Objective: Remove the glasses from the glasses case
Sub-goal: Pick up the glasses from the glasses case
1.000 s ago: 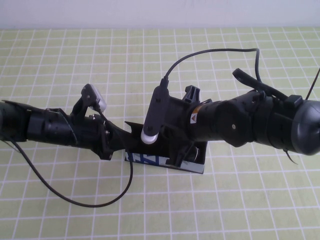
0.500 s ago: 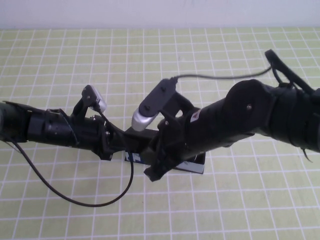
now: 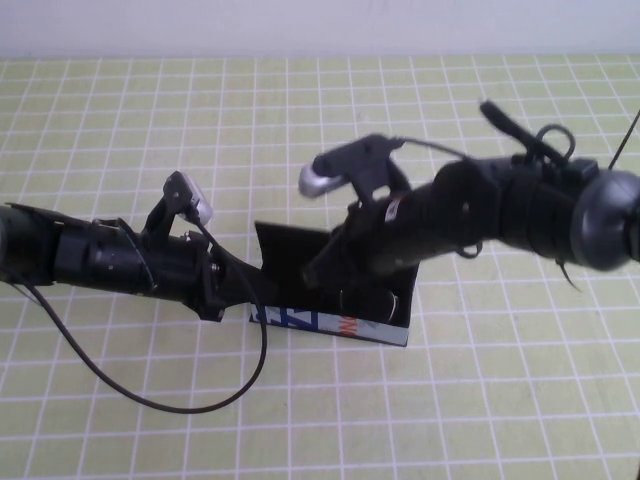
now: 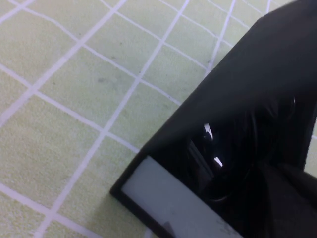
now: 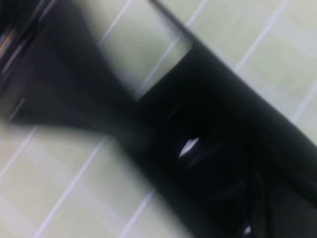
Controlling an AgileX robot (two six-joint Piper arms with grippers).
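The glasses case (image 3: 330, 325) lies open at the table's middle, its white printed front toward me and its black lid standing up behind. The black glasses (image 3: 368, 300) lie inside it; the left wrist view shows them as dark shiny shapes (image 4: 210, 153) behind the white front (image 4: 163, 198). My left gripper (image 3: 245, 290) is at the case's left end and shut on it. My right gripper (image 3: 335, 265) reaches from the right down over the open case, just above the glasses. The right wrist view shows the blurred black case (image 5: 223, 124) with the green cloth around it.
A green cloth with a white grid (image 3: 120, 400) covers the table. A black cable (image 3: 200, 405) loops from the left arm onto the cloth in front of the case. A white wall runs along the table's far edge.
My right arm has swung: it dipped forward over the case's front, then pulled back and up over the case's inside. The left arm and the case's base have not moved, but the lid has swung further up.
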